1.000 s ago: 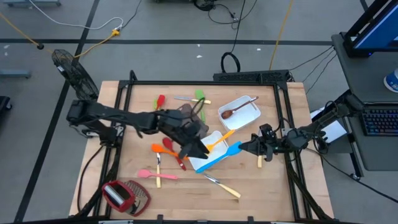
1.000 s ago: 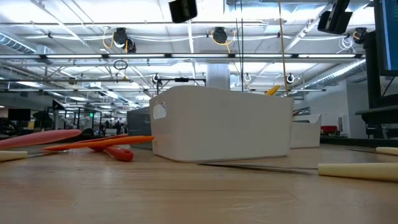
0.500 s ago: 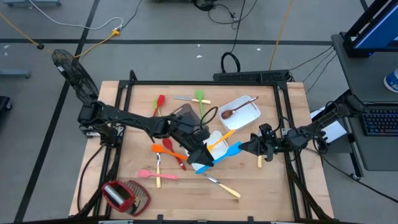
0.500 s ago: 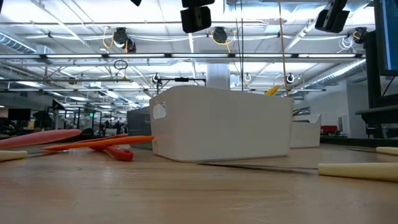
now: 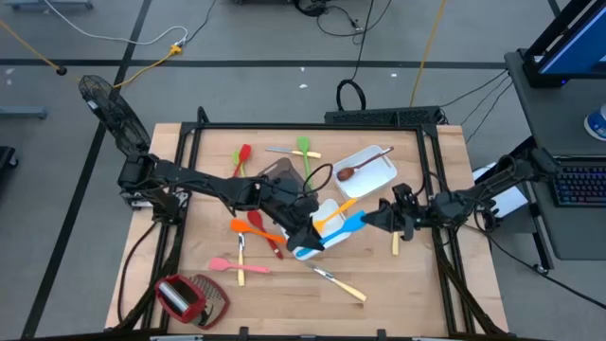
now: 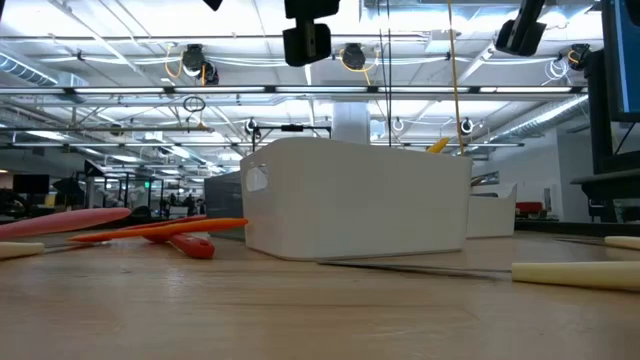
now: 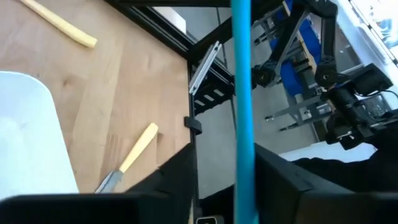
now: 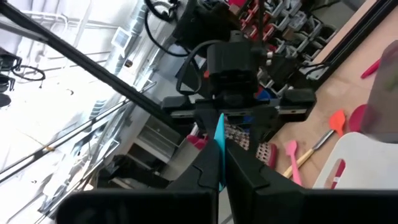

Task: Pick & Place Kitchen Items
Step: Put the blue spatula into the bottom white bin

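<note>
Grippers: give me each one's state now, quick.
Left gripper: closing on the blue spatula, near its handle end.
Right gripper: shut on the blue spatula's other end.

A robotics lab in a big industrial hall. Ceiling trusses (image 6: 120, 92) with strip lights run overhead (racks of equipment beyond), and cables (image 5: 355, 43) trail across the grey floor beside the wooden worktop (image 5: 284, 294).

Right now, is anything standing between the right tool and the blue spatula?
Nothing visible does. The right tool is shut on one end of the blue spatula, which is lifted off the table, and the left tool is at its other end.
</note>
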Controlling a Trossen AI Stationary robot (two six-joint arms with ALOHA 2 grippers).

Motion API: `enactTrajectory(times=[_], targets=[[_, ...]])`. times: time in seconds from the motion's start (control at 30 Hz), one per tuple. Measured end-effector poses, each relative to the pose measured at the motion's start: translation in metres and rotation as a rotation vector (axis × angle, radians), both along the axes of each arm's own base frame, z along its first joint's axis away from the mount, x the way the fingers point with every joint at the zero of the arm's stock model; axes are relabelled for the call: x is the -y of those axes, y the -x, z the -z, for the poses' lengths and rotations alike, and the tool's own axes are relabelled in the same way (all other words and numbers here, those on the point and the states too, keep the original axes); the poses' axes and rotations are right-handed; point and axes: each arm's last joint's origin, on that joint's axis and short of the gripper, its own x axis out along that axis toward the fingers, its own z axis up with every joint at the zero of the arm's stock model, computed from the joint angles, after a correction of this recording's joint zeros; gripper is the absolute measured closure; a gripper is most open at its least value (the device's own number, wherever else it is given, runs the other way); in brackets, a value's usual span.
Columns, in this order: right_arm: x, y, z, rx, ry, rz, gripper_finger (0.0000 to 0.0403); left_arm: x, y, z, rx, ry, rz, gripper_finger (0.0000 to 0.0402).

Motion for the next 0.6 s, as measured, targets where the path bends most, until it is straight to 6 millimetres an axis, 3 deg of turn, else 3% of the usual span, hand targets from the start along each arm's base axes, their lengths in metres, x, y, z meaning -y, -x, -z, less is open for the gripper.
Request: enactTrajectory(times=[0.2, 0.6], targets=[[0.0013, -0.0005, 0.0000, 0.000, 0.004, 0.012, 0.0401, 0.0008, 0.0001, -0.0001, 0.012, -0.014, 0.014, 0.0384], [0.0023, 0.0012, -0.0092, 0.099, 0.073, 0.038, 0.0319, 0.0017, 0.0000, -0.0009, 0.028, -0.030, 0.006, 0.0388]])
